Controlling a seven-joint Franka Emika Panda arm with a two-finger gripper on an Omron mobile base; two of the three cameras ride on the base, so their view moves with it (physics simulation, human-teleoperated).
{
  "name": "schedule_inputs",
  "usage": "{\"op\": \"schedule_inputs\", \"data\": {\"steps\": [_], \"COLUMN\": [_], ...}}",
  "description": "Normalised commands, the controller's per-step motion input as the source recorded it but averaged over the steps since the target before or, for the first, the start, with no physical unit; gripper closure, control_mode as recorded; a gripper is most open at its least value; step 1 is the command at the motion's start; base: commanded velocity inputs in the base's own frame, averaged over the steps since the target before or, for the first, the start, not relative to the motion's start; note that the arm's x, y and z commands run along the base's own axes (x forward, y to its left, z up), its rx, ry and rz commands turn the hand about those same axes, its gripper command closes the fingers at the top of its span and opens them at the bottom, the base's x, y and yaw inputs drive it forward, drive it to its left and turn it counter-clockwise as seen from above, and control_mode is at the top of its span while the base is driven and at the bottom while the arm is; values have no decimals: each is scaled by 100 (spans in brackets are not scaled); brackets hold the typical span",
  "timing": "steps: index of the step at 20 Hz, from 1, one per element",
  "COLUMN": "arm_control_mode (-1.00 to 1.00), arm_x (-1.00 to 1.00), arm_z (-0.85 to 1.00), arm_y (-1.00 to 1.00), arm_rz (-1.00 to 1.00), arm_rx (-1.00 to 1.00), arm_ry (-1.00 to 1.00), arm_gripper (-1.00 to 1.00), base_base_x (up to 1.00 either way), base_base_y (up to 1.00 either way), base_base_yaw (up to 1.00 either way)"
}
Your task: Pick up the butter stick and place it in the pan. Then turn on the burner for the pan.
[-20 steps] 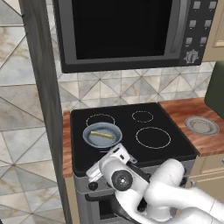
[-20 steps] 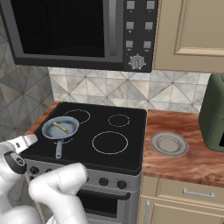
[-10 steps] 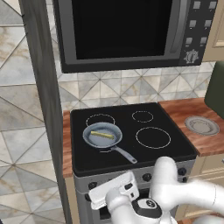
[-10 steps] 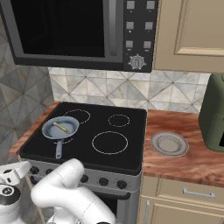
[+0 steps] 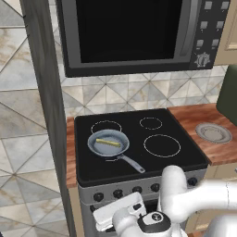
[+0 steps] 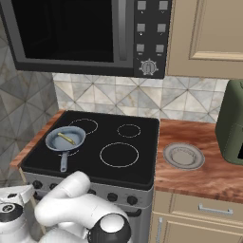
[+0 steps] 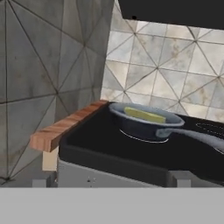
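Observation:
The pale-yellow butter stick [image 5: 109,142] lies inside the small grey-blue pan [image 5: 102,147], whose thin handle [image 5: 132,163] points toward the stove front. The pan rests on the front-left burner [image 5: 112,159], a white ring on the black glass cooktop. My gripper [image 5: 118,211] hangs low in front of the stove, below its front edge and apart from the pan. In the hand view the gripper [image 7: 109,181] is open and holds nothing, looking level across the cooktop at the pan [image 7: 144,122] and butter stick [image 7: 145,115].
A row of dark knobs [image 5: 118,193] runs along the stove front. A round grey plate [image 6: 183,156] sits on the wooden counter to the right, beside a green appliance [image 6: 232,123]. A microwave [image 5: 134,32] hangs above. A dark wall panel [image 5: 46,92] stands to the left.
My arm has swung down from beside the pan's handle to below the stove's front edge. The pan and the butter stick have stayed in place.

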Motion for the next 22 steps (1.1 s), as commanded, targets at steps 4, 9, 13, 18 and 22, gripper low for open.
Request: {"op": "schedule_inputs", "data": {"steps": [4, 9, 13, 18, 22], "arm_control_mode": [-100, -100, -100, -100, -100], "arm_x": [14, 25, 35, 43, 30], "arm_z": [-39, -33, -19, -23, -31], "arm_y": [16, 16, 18, 21, 10], "arm_rz": [-9, -15, -16, -6, 0], "arm_rx": [15, 13, 7, -2, -2], "arm_ry": [0, 0, 2, 9, 6], "arm_gripper": [-100, -100, -100, -100, -100], "base_base_x": [0, 0, 0, 0, 0], "base_base_y": [0, 0, 0, 0, 0], "base_base_yaw": [0, 0, 0, 0, 0]}}
